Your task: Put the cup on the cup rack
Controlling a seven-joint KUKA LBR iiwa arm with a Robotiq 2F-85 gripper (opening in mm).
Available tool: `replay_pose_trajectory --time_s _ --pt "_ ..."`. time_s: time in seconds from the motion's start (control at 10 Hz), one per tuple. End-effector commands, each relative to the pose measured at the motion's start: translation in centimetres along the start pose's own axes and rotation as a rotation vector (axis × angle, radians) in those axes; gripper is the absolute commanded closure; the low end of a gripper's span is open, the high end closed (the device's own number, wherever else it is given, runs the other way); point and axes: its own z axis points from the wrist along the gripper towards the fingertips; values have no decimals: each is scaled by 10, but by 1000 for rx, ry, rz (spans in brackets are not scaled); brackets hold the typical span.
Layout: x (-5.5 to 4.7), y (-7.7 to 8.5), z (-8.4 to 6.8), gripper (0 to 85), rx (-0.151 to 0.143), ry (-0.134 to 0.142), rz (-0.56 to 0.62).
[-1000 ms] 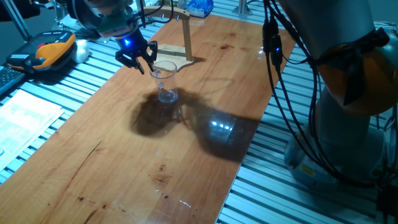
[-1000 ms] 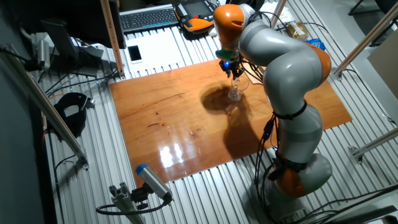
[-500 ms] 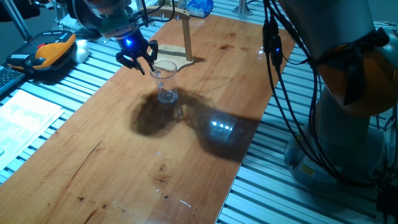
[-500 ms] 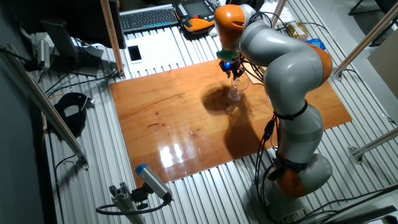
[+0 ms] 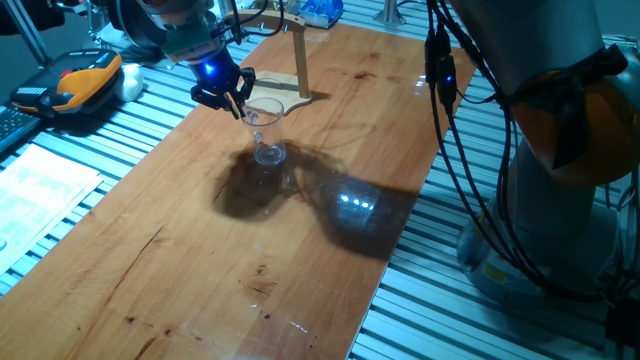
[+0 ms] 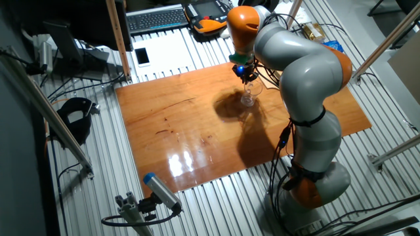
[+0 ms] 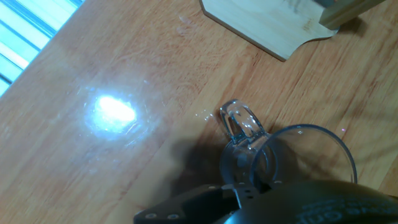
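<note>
Cup (image 5: 266, 133) stood upright on the wooden table (image 5: 160, 240), directly under and just ahead of the gripper (image 5: 228, 93). In the hand view the cup (image 7: 273, 155) sat right at the fingertips, rim against the dark finger (image 7: 205, 202), its small handle (image 7: 239, 121) pointing away from the gripper toward the rack base. Fingers looked drawn in at the rim, but whether they pinched the glass could not be told. Cup rack (image 5: 290, 62) stood just beyond the gripper, post upright, flat base (image 7: 261, 22) on the table, apart from the cup. Gripper's blue light was on (image 6: 241, 66). Orange handset (image 5: 85, 80) lay off to the gripper's side, off the table.
</note>
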Motion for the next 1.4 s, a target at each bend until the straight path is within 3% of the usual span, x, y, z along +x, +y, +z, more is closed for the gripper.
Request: replay_pose_trajectory --time_s 0.0,0.1,0.2,0.5,0.6,1.0,1.1,1.3 --pt "0 0 0 680 -3 -1 2" --pt "1 0 0 680 -3 -5 5" --pt "1 0 1 510 -4 -6 8" --pt "2 0 2 510 -8 -7 10" --pt "3 -1 2 680 -9 -6 8" --pt "5 -2 4 680 -19 -4 -5" --pt "5 -2 5 850 -21 -4 -7" --pt "5 -2 5 850 -24 -3 -10"
